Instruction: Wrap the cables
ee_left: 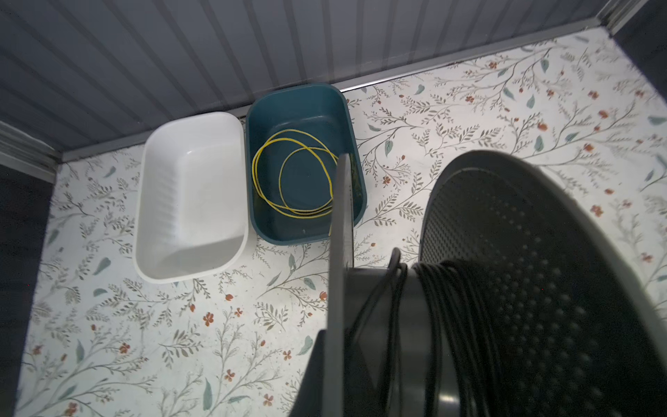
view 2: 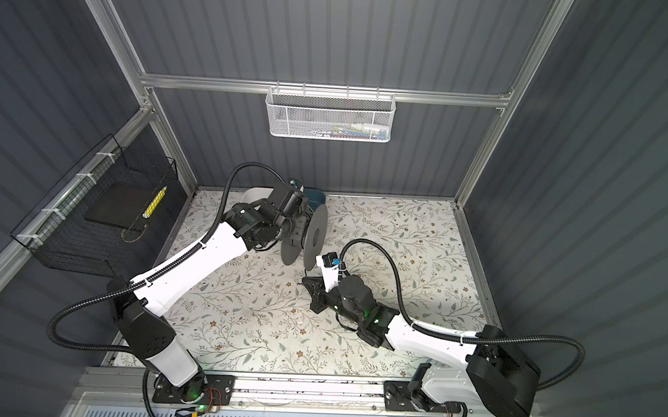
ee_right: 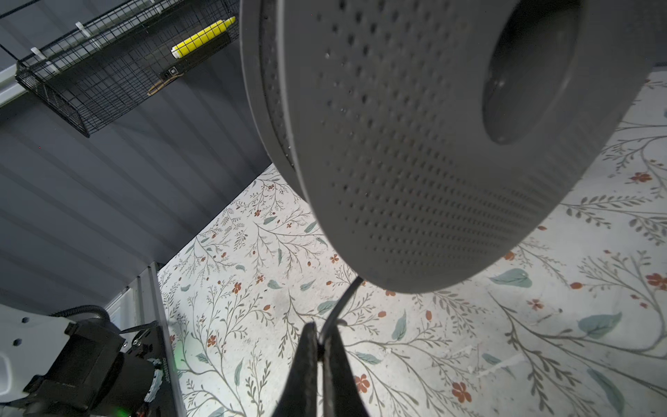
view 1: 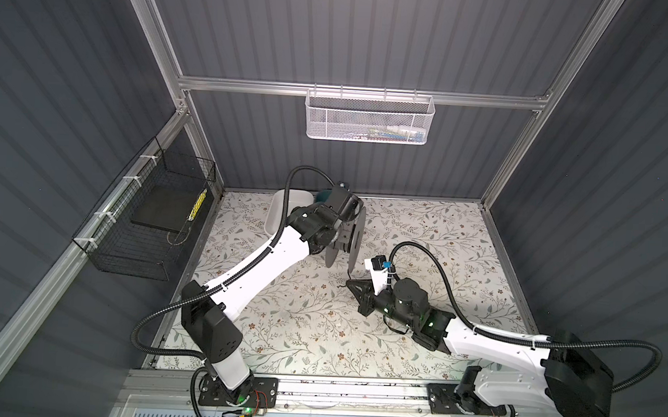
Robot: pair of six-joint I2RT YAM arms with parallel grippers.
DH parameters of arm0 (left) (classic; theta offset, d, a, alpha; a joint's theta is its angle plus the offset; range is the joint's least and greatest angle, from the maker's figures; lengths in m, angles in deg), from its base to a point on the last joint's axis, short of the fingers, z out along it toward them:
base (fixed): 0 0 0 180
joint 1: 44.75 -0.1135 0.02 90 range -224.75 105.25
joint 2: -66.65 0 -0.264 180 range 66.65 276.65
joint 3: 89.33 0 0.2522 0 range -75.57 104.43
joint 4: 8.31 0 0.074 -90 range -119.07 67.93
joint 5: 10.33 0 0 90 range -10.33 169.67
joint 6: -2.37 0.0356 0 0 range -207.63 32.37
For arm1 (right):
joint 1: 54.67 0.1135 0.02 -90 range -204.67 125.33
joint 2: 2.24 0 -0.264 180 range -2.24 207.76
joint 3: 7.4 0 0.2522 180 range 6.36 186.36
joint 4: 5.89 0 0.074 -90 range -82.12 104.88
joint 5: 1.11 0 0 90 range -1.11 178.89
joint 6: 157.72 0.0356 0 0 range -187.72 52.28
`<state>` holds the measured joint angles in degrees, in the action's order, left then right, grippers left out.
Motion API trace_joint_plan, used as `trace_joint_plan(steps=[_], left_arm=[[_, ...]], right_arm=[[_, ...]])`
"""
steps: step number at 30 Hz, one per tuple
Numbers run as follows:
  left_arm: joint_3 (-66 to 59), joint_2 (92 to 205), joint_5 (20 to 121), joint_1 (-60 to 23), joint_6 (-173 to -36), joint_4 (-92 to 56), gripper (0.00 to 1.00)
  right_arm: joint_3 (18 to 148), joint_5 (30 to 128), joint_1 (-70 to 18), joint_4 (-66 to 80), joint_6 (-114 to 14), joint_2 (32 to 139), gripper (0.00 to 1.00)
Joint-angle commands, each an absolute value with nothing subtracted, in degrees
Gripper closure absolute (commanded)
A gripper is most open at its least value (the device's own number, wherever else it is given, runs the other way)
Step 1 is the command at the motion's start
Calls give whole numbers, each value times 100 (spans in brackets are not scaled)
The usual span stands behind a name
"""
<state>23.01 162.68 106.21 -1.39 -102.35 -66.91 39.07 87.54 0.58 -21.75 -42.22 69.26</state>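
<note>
Here, a floral tabletop (view 1: pixel 422 230) lies enclosed by grey ribbed walls (view 1: pixel 375 33).

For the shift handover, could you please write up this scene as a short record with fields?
Left tool: shut on a flange of the grey spool
Right tool: shut on the black wire, near the spool
Black wire: wound on the spool hub, one strand leading to the right tool
Yellow wire: loosely coiled in the teal bin
White bin: empty, beside the teal bin
</note>
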Motion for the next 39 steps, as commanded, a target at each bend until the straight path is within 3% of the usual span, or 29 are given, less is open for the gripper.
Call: trace_joint_plan(steps=[1,10,24,27,30,32,36,39], left_arm=[[2061,16347,12700,-202,-9207,-5476,100],[1504,16207,13222,242,-8433,-4916,100],[697,16191,13456,936,-8640,-4540,100],[713,16228,13698,1138,-8553,-4598,100],[1054,16281,13787,1187,-8715,-4982,100],[1439,16389,13800,1194,-8914,-5400,100],[2100,16489,13740,1205,-9270,-5909,100],[2604,16607,13693,1204,-9377,-6194,100]], right_arm=[[4160,7808,316,-2073,-4109,6551,96],[3788,7653,317,-2445,-3657,6389,92],[2586,8247,294,-4173,-2789,6586,90],[2260,8542,143,-4065,-2678,6237,84],[2154,8774,79,-3634,-2780,5832,55],[2026,8877,64,-3813,-2738,5812,48],[1727,8863,44,-5124,-2559,6416,30],[1815,8534,36,-6308,-2492,7328,26]])
